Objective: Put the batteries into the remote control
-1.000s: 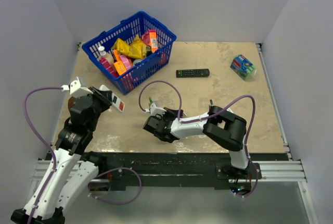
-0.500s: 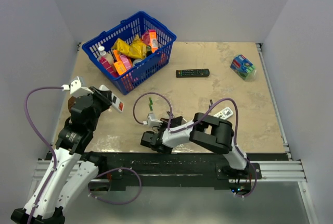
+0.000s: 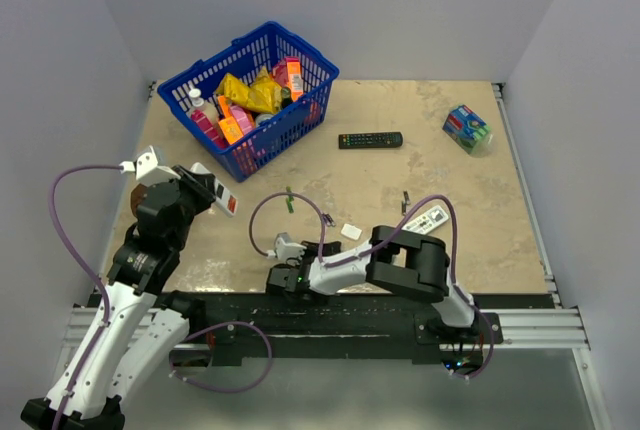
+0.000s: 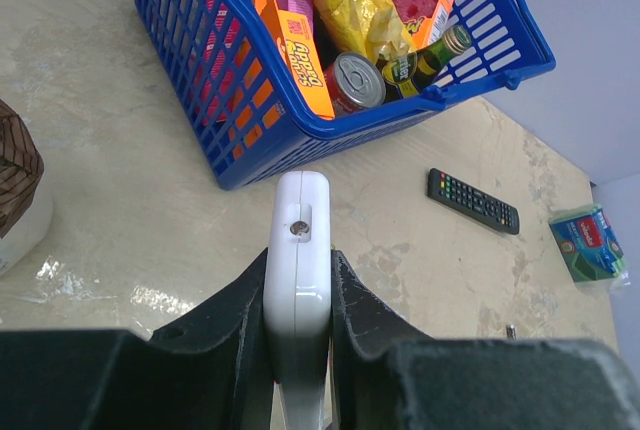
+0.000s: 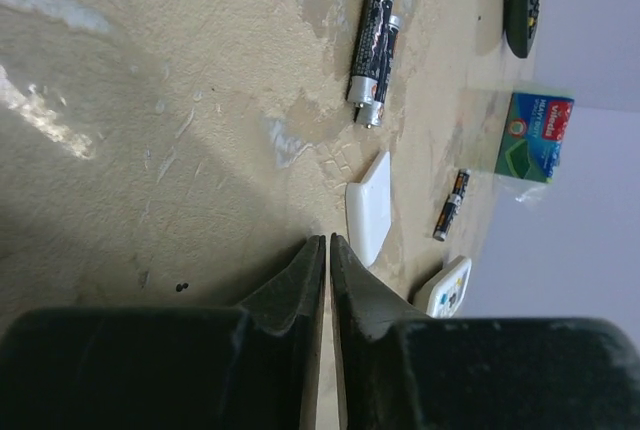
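Note:
The remote control point(image 3: 218, 196) is small and white with a red panel. My left gripper point(image 3: 200, 193) is shut on it and holds it above the table's left side. It shows edge-on point(image 4: 297, 250) between the left fingers. Two black batteries point(image 5: 372, 55) lie side by side on the table, small and dark point(image 3: 326, 220) from above. Two green ones lie to their left, and two more dark ones point(image 5: 451, 205) farther right. My right gripper point(image 5: 327, 243) is low by the near edge point(image 3: 284, 272). Its jaws show only a hairline gap, with nothing between them.
A small white cover piece point(image 5: 370, 208) lies just ahead of the right fingers. A white remote with grey buttons point(image 3: 428, 219) lies to the right. A long black remote point(image 3: 370, 140), a sponge pack point(image 3: 467, 128) and a full blue basket point(image 3: 305, 118) sit farther back. A brown-topped object point(image 4: 15, 165) stands at far left.
The right arm has pulled back toward the near edge, uncovering the white cover piece and the batteries on the table. The left arm and the remote control have not moved.

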Tool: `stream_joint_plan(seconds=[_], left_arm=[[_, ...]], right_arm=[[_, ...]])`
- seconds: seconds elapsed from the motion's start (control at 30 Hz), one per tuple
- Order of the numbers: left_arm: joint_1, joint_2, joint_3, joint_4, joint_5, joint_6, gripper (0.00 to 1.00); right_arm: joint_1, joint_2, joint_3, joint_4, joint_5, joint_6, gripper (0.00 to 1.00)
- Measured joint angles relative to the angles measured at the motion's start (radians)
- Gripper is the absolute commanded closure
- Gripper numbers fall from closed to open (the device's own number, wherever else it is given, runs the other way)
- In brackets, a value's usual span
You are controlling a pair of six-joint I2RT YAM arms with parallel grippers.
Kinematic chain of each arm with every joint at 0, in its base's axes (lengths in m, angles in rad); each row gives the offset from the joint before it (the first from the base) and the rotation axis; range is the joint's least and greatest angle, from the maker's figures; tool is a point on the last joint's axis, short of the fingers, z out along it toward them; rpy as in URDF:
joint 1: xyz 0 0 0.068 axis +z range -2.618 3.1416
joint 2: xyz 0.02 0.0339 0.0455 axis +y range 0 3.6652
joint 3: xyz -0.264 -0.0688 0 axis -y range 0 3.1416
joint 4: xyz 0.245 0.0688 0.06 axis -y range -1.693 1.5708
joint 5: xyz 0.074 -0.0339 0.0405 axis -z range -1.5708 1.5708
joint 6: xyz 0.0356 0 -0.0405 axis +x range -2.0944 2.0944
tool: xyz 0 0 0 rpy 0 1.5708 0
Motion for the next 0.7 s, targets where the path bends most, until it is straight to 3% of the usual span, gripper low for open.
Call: stream_joint_plan(seconds=[0.2, 0.23, 0.3, 0.4, 0.7], left_arm=[[0.0, -0.001, 0.0, 0.0, -0.002, 0.002, 1.0], [0.0, 0.0, 0.0, 0.0, -0.002, 0.002, 1.0], [0.0, 0.002, 0.0, 0.001, 0.0, 0.002, 1.0], [0.0, 0.008, 0.0, 0.006, 0.009, 0.002, 1.0], [0.0, 0.034, -0.006, 0.094, 0.11, 0.011, 1.0]], right_arm=[[-0.008, -0.089, 0.015, -0.022, -0.119, 0.014, 0.52], [-0.013, -0.114, 0.021, -0.028, -0.156, 0.026, 0.4], [-0.025, -0.156, 0.039, -0.044, -0.217, 0.055, 0.29], [-0.085, -0.222, 0.074, -0.081, -0.33, 0.115, 0.04], [-0.372, -0.346, 0.087, -0.186, -0.52, 0.326, 0.02]])
